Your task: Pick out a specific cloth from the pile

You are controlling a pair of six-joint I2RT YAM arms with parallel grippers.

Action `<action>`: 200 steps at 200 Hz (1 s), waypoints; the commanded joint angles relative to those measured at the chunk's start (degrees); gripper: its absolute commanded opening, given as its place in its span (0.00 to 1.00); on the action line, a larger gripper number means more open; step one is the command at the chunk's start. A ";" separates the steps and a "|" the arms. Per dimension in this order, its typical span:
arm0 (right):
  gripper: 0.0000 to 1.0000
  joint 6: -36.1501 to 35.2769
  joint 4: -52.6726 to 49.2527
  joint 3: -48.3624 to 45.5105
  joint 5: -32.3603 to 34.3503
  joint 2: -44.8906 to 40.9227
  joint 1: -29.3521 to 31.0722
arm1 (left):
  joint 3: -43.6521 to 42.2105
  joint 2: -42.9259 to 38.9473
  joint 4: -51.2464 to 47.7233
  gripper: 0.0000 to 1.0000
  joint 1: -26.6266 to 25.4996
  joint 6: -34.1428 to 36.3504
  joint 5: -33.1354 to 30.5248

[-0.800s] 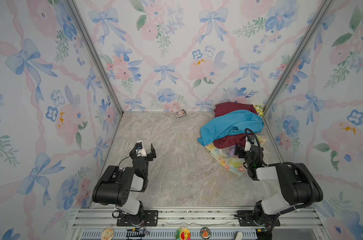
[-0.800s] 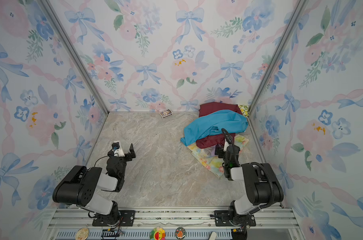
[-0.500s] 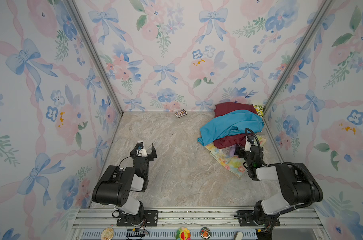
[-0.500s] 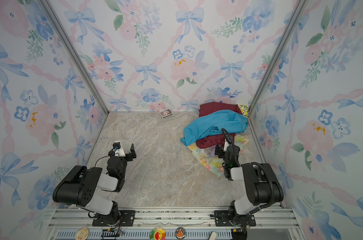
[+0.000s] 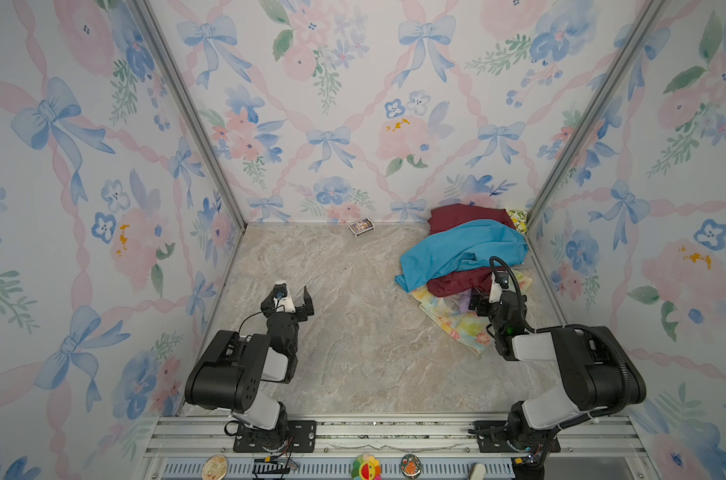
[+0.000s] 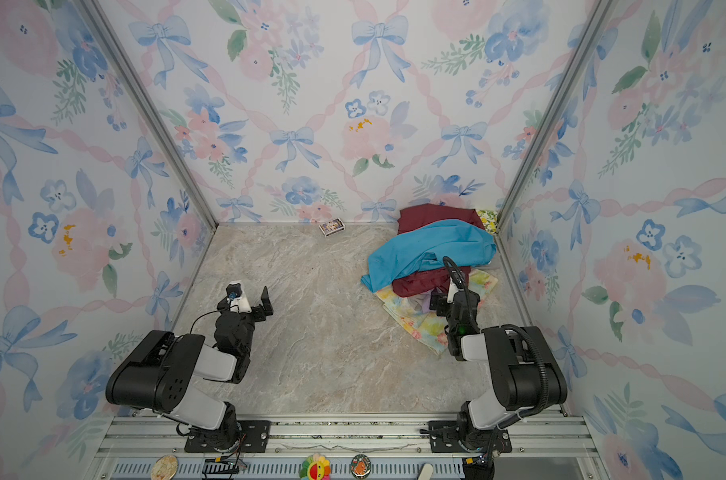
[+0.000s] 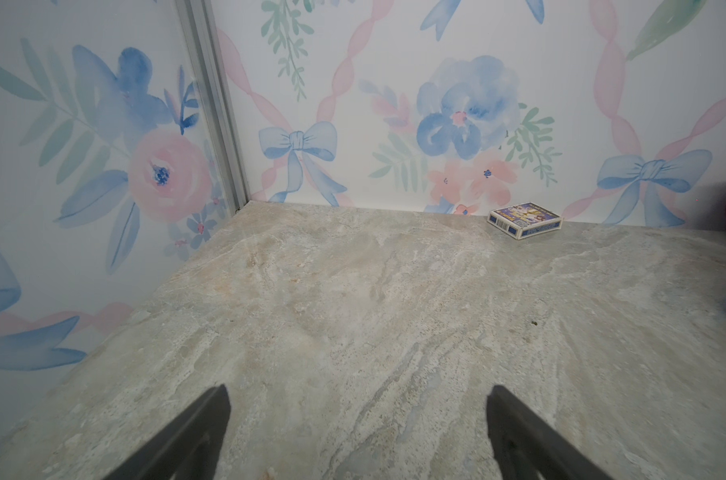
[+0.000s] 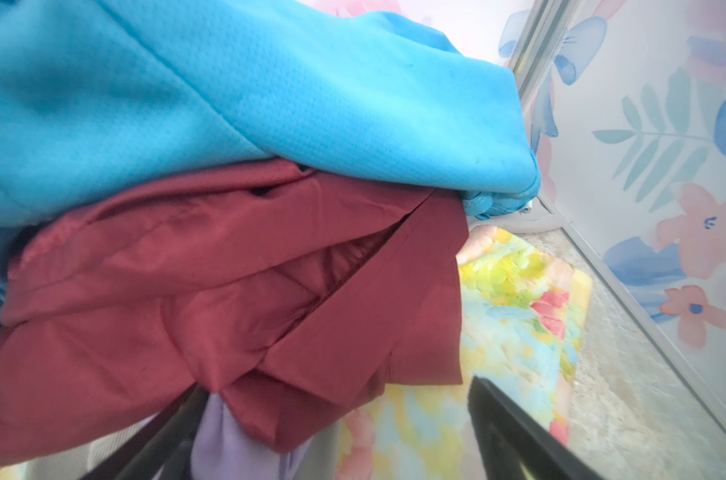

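The pile (image 5: 463,257) lies in the back right corner in both top views: a turquoise cloth (image 5: 457,251) on top, a maroon cloth (image 5: 455,284) under it, a pastel floral cloth (image 5: 457,322) at the bottom. A small fold of the lilac cloth (image 5: 464,303) (image 8: 224,440) peeks out beneath the maroon one. My right gripper (image 5: 484,300) (image 8: 336,386) is open at the pile's front edge, its fingers on either side of the maroon fold and the lilac bit, holding nothing. My left gripper (image 5: 293,293) (image 7: 358,390) stands open and empty over bare table, far from the pile.
A small blue card box (image 5: 361,227) (image 7: 524,220) lies against the back wall. A yellow-green floral cloth (image 5: 518,216) is wedged in the back right corner. Flowered walls enclose the marble table (image 5: 353,332) on three sides; a metal rail (image 5: 374,432) runs along the front.
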 commanded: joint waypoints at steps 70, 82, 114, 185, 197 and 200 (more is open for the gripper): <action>0.97 0.34 -0.28 1.05 0.04 -0.68 -0.11 | 1.02 0.39 -0.70 0.98 -0.40 0.85 -1.32; 0.97 0.30 -0.24 0.91 0.02 -0.68 -0.07 | 0.88 0.32 -0.69 0.98 -0.40 0.94 -1.42; 0.97 0.16 0.02 0.87 0.55 -0.65 0.18 | 0.30 -0.42 -0.67 0.98 -0.76 1.12 -1.84; 0.97 -1.38 3.03 -0.98 1.91 -1.16 1.84 | -1.22 -2.27 -0.17 0.97 -3.20 3.97 -1.82; 0.97 -1.83 4.59 -1.88 2.53 -1.38 2.41 | -1.49 -2.94 -0.16 0.98 -3.30 4.00 -2.00; 0.97 -1.97 4.93 -2.08 2.70 -1.38 2.52 | -1.58 -3.09 -0.18 0.98 -3.28 4.03 -2.09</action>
